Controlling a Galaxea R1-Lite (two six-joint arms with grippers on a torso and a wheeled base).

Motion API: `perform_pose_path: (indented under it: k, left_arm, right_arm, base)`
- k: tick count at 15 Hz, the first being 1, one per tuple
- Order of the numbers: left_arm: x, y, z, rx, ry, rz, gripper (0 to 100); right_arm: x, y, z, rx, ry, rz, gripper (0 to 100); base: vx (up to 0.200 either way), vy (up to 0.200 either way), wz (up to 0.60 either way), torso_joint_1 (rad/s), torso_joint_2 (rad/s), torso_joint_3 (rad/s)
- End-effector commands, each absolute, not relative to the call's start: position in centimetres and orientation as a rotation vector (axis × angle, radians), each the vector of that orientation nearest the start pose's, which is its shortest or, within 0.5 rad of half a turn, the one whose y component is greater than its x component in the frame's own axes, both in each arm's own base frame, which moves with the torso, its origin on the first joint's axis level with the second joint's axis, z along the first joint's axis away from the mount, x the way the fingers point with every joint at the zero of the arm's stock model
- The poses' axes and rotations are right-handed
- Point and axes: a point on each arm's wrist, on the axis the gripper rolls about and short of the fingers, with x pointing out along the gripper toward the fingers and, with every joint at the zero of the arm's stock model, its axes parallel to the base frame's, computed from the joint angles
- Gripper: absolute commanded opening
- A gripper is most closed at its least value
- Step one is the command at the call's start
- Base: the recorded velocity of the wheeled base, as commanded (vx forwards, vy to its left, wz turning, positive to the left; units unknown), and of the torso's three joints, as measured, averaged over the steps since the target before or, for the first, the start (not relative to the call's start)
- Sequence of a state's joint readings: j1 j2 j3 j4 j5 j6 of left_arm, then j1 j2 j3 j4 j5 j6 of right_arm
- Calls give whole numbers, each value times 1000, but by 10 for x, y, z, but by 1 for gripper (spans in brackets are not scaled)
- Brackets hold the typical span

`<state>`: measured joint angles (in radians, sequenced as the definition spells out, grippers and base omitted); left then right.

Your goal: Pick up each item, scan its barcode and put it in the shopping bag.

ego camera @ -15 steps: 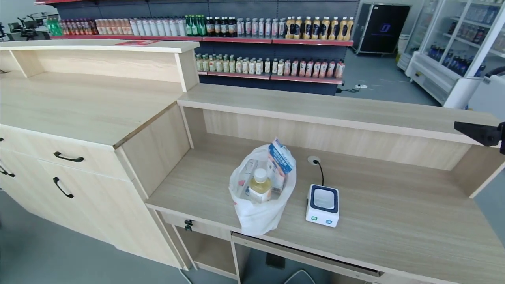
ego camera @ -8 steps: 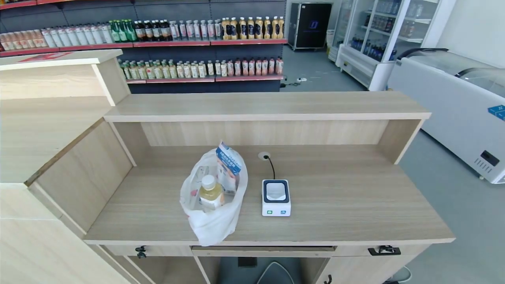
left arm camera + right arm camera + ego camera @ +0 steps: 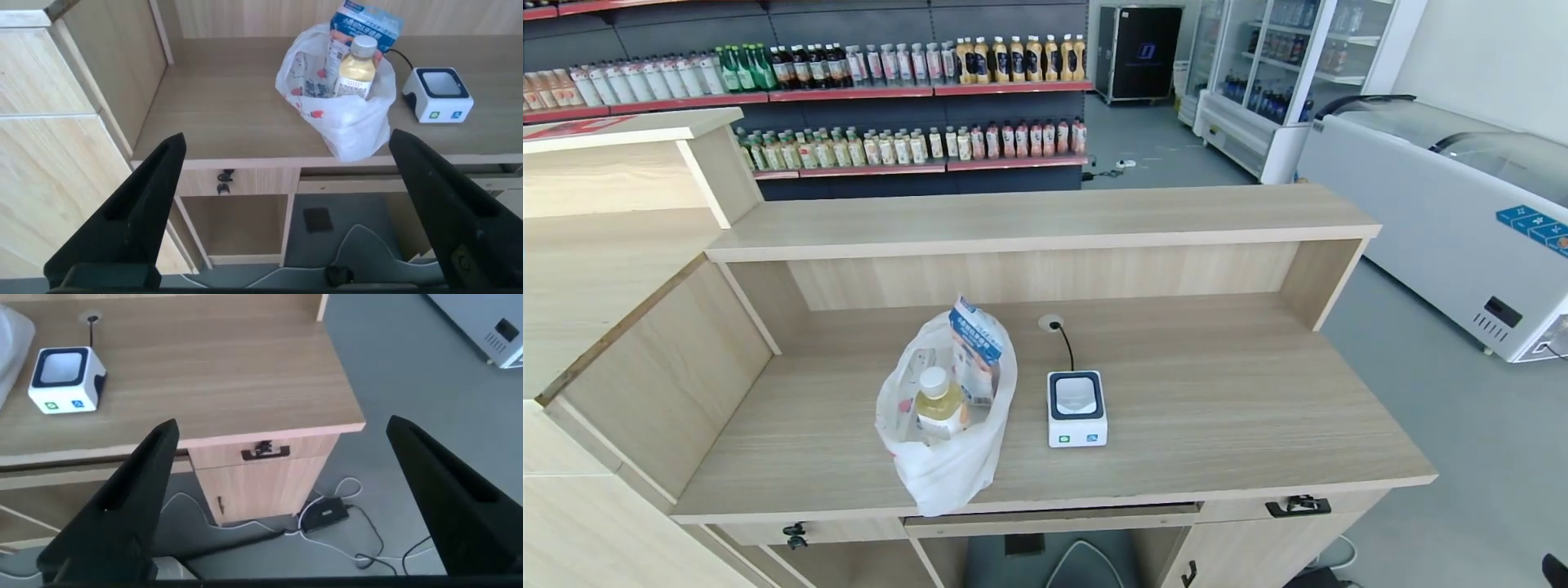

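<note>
Both items are sitting inside the shopping bag [image 3: 943, 469]. The bottle [image 3: 938, 404] is standing cap-up toward the front, and the carton [image 3: 974, 347] is standing long axis up behind it, poking out of the bag mouth.

The bag is sitting on the desk [image 3: 1217, 408] left of middle, with its belly bulging to the front edge. The scanner [image 3: 1076, 407] is sitting just beside the bag on the robot's right, window facing up, not touching it that I can tell.

The left gripper [image 3: 286, 137] is hanging high in front of the desk's front edge with jaws spread wide, gripping nothing, and is looking at the bag. The right gripper [image 3: 282, 423] is hanging the same way, wide open and empty, facing the scanner and the front right corner.

Key relation: the bag is lying on the left arm's side and the scanner is nearer the right arm.

I'm not spotting any loose item on the desktop, so I'm reading the task as done or close to it.
</note>
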<state>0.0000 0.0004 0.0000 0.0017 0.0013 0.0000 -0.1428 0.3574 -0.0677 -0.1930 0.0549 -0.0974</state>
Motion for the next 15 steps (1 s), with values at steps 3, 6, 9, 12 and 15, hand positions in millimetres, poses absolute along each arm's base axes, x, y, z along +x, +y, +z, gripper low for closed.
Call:
perform_pose_path:
  k: [3, 6, 9, 12, 15]
  left_arm:
    - [-23, 0, 75, 0, 2, 2, 100]
    - [-23, 0, 75, 0, 2, 2, 100]
    - [-23, 0, 75, 0, 2, 2, 100]
    - [-23, 0, 75, 0, 2, 2, 100]
    - [-23, 0, 75, 0, 2, 2, 100]
  right_arm:
    - [-13, 2, 85, -77, 38, 3, 100]
    - [-21, 2, 82, -26, -41, 56, 100]
    - [-23, 2, 82, -4, -61, 64, 100]
    - [-23, 1, 82, 44, -61, 63, 100]
    - [-23, 1, 82, 44, -61, 63, 100]
  base:
    - [0, 0, 0, 0, 0, 0]
    - [0, 0, 0, 0, 0, 0]
    - [0, 0, 0, 0, 0, 0]
    - [0, 0, 0, 0, 0, 0]
    - [0, 0, 0, 0, 0, 0]
